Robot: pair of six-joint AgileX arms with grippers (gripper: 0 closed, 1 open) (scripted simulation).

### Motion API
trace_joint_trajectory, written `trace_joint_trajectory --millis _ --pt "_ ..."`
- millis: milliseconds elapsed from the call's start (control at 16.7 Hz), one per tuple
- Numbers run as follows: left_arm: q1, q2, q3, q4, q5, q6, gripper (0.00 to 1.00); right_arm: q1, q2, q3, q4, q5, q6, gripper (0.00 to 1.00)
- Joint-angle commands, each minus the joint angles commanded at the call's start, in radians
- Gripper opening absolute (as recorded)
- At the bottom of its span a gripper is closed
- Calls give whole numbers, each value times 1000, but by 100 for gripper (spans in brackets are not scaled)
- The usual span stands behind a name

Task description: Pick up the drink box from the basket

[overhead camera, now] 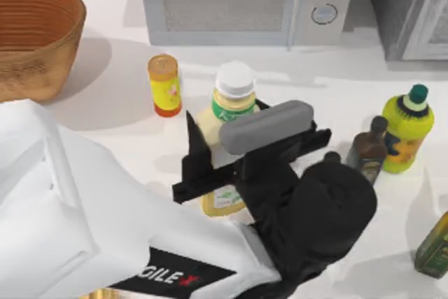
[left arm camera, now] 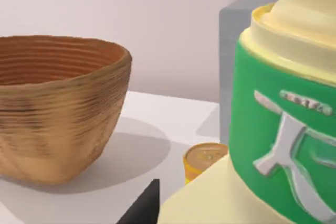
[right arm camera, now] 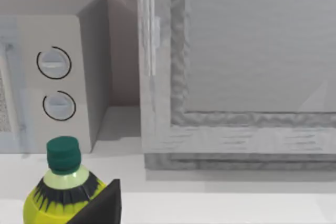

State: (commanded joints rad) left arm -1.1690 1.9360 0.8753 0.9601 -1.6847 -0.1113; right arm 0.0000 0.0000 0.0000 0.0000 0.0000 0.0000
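One arm was at work: the left tool point(overhead camera: 234, 138) sat mid-tabletop w/ the drink box point(overhead camera: 234, 99) between its jaws, its black crossbar across the carton's lower half. It was clamped on the carton; whether the box stood on the tabletop point(overhead camera: 105, 113) or hung just clear, can't tell. The box was not in the basket point(overhead camera: 28, 68), which sat well apart at the top-left corner. A small tan-capped yellow bottle point(overhead camera: 164, 85) stood near the box on its left, w/ the microwave point(overhead camera: 245, 1) behind. The right arm was idle at the right side, facing the green-capped yellow bottle point(right arm camera: 63, 192).

Step, as I judge it: carry/set-down phase, grasp done. Next move calls for lowering the carton to the tabletop, keeping it upright & clear of the tan-capped bottle.
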Motion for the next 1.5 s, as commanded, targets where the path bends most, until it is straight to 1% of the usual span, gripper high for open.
trace_joint_trajectory --millis 120,240,480,1260,1320,1500 --pt "33 -10 -77 41 -45 -15 0 0 0 0 0 0 0 100" --pt "50 -14 -112 64 -72 -23 0 0 0 0 0 0 0 100" --pt "51 -14 -114 66 -74 -23 0 0 0 0 0 0 0 100" --pt "51 -14 -114 66 -74 -23 98 0 0 0 0 0 0 100" --pt "51 -14 -114 66 -74 -23 100 0 0 0 0 0 0 100" --pt "51 -14 -114 66 -74 -23 100 0 0 0 0 0 0 100"
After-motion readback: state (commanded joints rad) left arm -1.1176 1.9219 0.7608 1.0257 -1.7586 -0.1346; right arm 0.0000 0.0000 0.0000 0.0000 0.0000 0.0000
